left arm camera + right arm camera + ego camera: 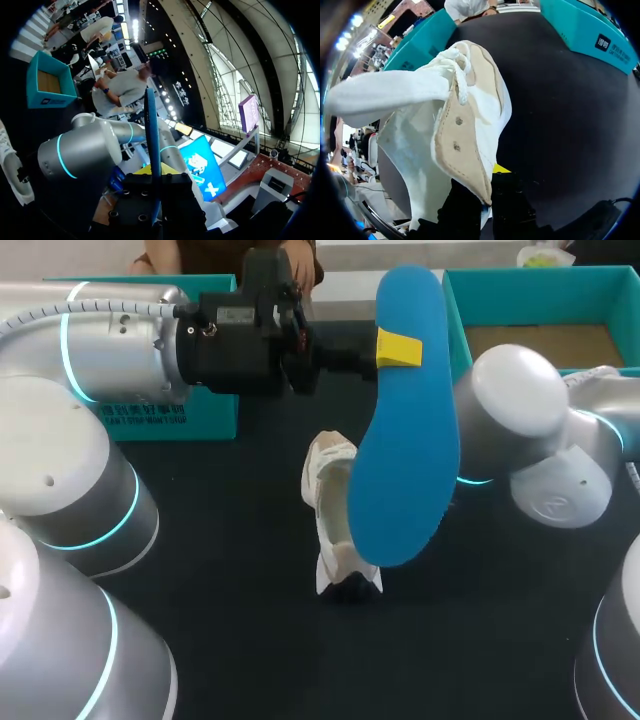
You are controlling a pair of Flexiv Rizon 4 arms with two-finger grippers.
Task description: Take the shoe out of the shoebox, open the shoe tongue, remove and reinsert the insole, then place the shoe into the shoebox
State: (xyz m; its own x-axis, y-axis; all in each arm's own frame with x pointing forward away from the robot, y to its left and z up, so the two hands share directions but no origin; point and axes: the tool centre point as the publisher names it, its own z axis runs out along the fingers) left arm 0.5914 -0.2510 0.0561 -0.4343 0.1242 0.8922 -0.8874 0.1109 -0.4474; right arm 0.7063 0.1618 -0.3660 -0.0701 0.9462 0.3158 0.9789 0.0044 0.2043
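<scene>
Shoe (330, 510) lies mid-table (230, 570), its long axis near-to-far. Above it the blue insole (405, 440) runs likewise, its far end pinched by the left gripper (398, 348). Left wrist view: the insole (151, 130) stands edge-on, clamped between the fingers. Right wrist view: the right gripper (487, 192) grips the shoe (445, 130) by its side flap.

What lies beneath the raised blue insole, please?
The white shoe stands on the black table beneath the blue insole. The insole covers part of the shoe in the head view.
</scene>
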